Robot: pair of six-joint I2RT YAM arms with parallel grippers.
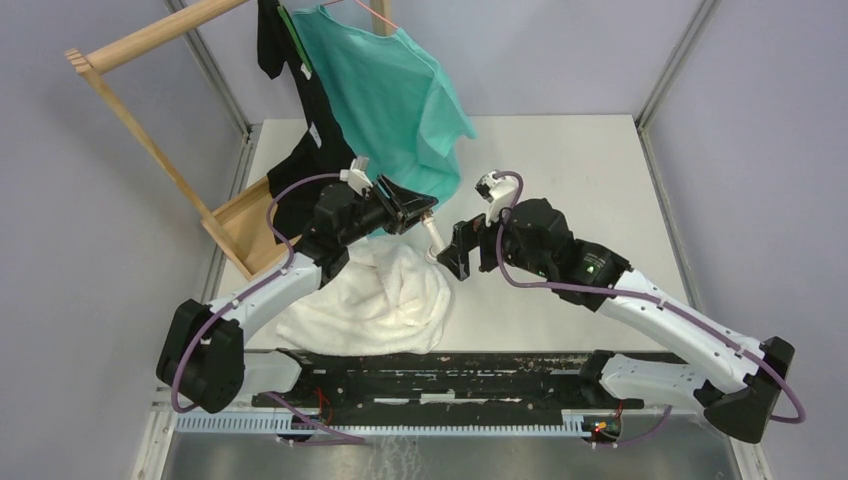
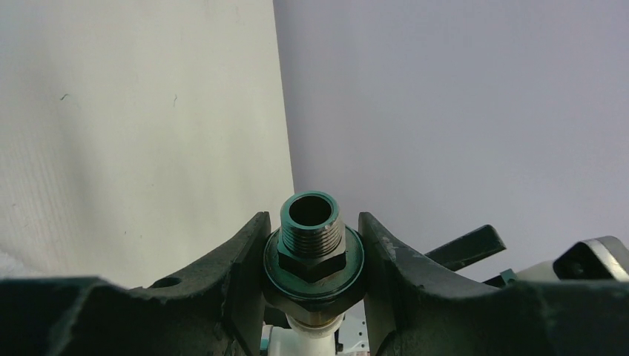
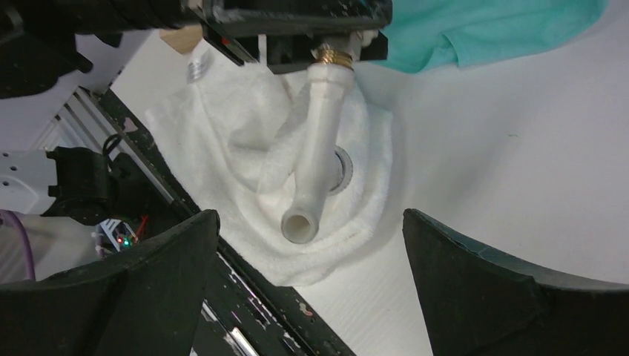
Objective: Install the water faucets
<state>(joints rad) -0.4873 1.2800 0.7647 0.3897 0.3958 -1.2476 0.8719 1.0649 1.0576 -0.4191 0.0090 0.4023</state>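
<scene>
My left gripper (image 1: 424,214) is shut on the faucet, its jaws clamped on the metal collar. In the left wrist view the silver threaded fitting (image 2: 311,228) stands up between the fingers (image 2: 245,259), with the white spout's top just below. The white spout (image 1: 433,238) hangs from that gripper above the towel; its blue dot does not show. In the right wrist view the spout (image 3: 319,148) points its open mouth toward my right gripper (image 3: 309,219), which is open, empty and a short way off it. A small silver ring (image 3: 344,169) lies on the towel behind the spout.
A crumpled white towel (image 1: 370,300) lies under my left gripper. A teal shirt (image 1: 390,90) and a black garment (image 1: 300,150) hang from a wooden rack (image 1: 150,150) at the back left. A black rail (image 1: 440,365) runs along the near edge.
</scene>
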